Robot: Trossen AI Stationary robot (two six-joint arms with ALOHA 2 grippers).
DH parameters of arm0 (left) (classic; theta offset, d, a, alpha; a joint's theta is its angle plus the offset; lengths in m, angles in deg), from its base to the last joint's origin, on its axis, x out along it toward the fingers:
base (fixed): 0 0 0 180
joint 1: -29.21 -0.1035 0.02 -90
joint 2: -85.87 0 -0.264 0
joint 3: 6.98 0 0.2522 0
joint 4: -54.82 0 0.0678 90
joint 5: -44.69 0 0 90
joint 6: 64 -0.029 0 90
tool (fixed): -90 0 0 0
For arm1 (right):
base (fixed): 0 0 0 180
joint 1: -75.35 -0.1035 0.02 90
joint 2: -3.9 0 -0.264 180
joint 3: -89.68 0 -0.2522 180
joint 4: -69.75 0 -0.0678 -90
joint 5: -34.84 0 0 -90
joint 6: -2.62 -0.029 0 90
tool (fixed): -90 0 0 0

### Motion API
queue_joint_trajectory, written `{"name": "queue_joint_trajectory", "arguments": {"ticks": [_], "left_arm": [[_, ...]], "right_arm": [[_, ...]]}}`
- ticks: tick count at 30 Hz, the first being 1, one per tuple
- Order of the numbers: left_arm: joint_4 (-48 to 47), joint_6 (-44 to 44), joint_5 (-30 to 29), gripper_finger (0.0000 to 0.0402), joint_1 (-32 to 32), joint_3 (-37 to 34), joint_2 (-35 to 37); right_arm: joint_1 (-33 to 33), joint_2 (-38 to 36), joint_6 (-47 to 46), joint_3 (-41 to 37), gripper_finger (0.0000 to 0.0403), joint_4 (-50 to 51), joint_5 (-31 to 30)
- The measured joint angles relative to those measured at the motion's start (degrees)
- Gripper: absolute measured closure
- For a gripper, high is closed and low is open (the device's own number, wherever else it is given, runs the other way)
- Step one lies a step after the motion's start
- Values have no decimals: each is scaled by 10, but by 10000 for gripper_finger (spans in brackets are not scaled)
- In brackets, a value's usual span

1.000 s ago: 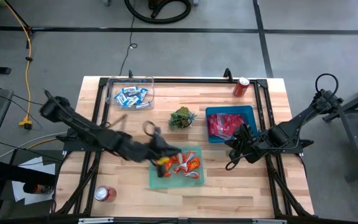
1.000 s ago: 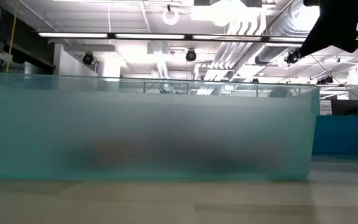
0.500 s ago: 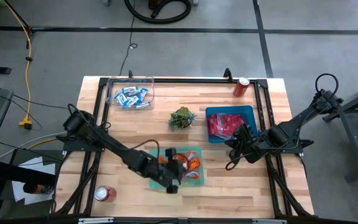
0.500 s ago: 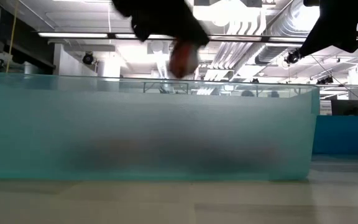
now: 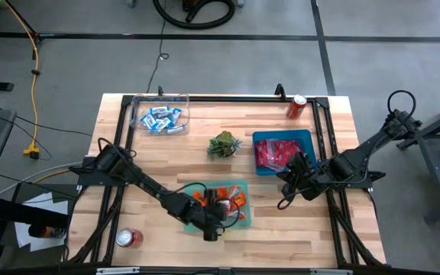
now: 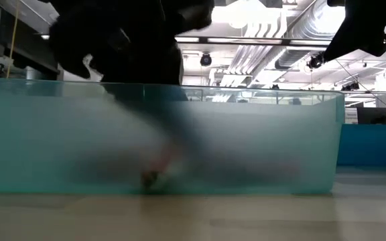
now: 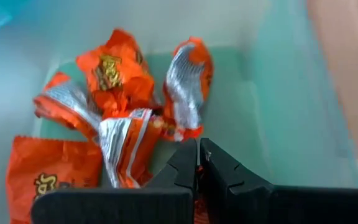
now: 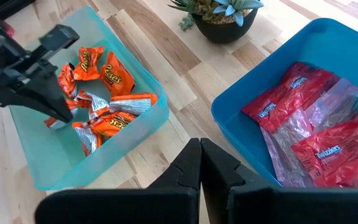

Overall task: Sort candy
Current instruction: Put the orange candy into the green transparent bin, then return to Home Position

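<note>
Orange wrapped candies (image 7: 120, 81) lie piled in the teal tray (image 5: 239, 223). My left gripper (image 5: 213, 223) is down inside that tray beside the pile, shut on an orange candy (image 7: 197, 202). The low view shows it blurred through the tray's wall (image 6: 151, 177). Red candies (image 8: 309, 134) fill the blue tray (image 5: 305, 137). Blue-and-white candies (image 5: 163, 118) sit in the clear bin. My right gripper (image 8: 199, 152) is shut and empty, hovering above the table between the teal and blue trays. My left gripper pinches an orange candy between its two fingers; only a sliver of wrapper (image 7: 197, 169) shows in the narrow gap. The fingers come from above, pointing down into the teal tray. The fingers hide whether the candy rests on the tray floor.
A small potted plant (image 5: 224, 144) stands between the clear bin (image 5: 159, 114) and the blue tray. One red soda can (image 5: 296, 105) stands at the far right, another (image 5: 128, 237) at the near left. Bare wood lies at the table's near right.
My left gripper has carried an orange candy from the teal tray's far left edge toward the near side over the tray. It has then gone down inside the tray, staying shut. My right arm has kept still.
</note>
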Motion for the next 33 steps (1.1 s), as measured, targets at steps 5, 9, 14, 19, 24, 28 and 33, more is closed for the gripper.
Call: {"name": "queue_joint_trajectory", "arguments": {"ticks": [5, 9, 14, 19, 24, 28, 33], "left_arm": [[-2, 22, -9, 401, -6, 0, -1], [-2, 38, 20, 397, -12, 0, 4], [-35, 65, 64, 355, -21, -1, 25], [-104, 66, 24, 294, -31, 0, 89], [-177, 60, -68, 240, -52, 0, 208], [-194, 35, -118, 215, -69, 0, 332], [-189, -19, -156, 211, -78, -2, 467]], "right_arm": [[0, 0, -4, 0, 403, -1, 0], [0, 0, -4, 0, 403, -2, 0], [0, 0, -4, 0, 403, -3, 0], [0, 0, -3, 0, 403, -9, 1], [0, -1, 2, 0, 403, -29, 2], [1, -9, 25, 0, 400, -75, -21], [23, -39, 93, 0, 388, -170, -54]]}}
